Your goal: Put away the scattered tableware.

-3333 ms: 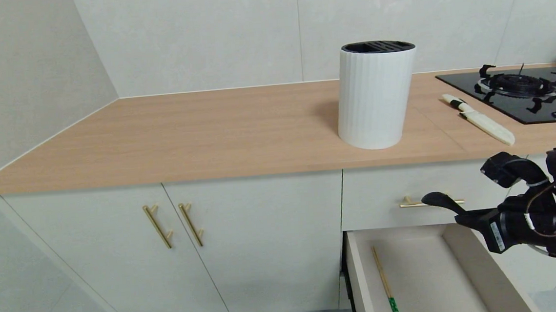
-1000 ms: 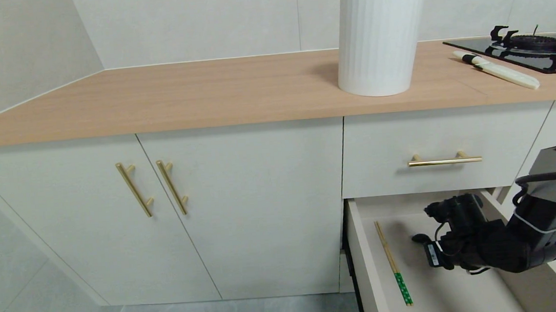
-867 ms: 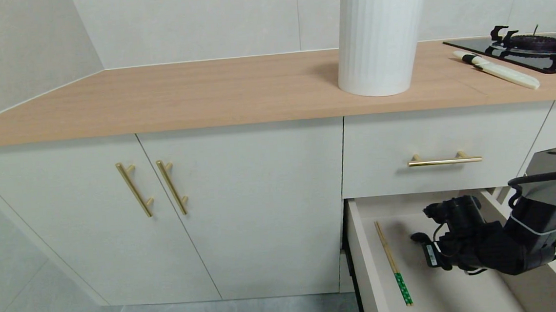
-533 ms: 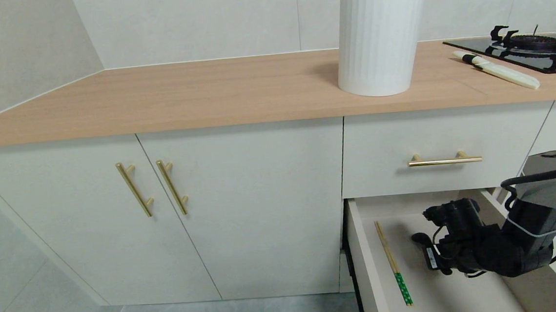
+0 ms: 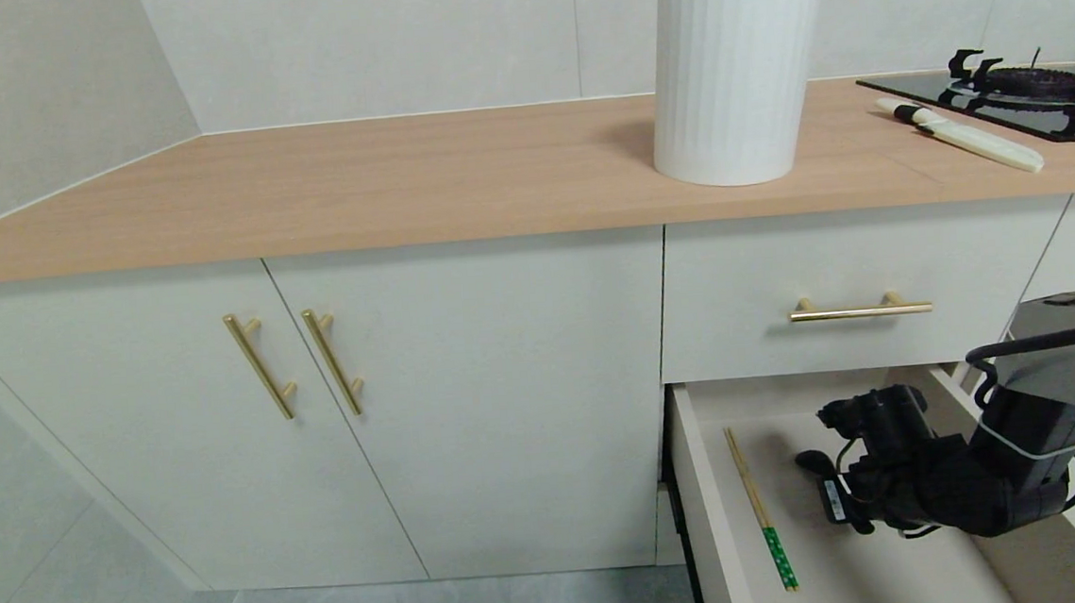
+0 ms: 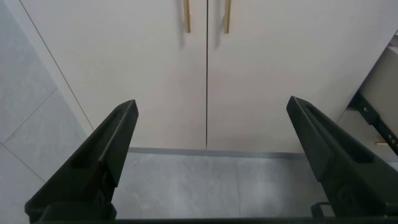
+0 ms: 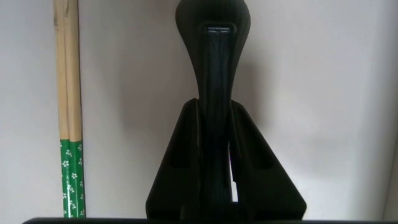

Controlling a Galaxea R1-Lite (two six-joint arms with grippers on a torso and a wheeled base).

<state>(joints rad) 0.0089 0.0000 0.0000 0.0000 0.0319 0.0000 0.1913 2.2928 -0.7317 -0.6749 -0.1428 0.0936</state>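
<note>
Black spoon [image 7: 211, 37] sits clamped in your right claw [image 7: 212, 134], held low inside the open drawer [image 5: 701, 479] beside the chopsticks [image 5: 759, 513], likely to be laid alongside them, while your left claw [image 6: 211, 109] hangs wide open and empty before the cabinet doors [image 6: 267, 74].

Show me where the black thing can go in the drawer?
Bare drawer floor lies between the chopsticks, by the left wall, and the right wall, below the right gripper holding the black utensil. Tightest beside the chopsticks.
</note>
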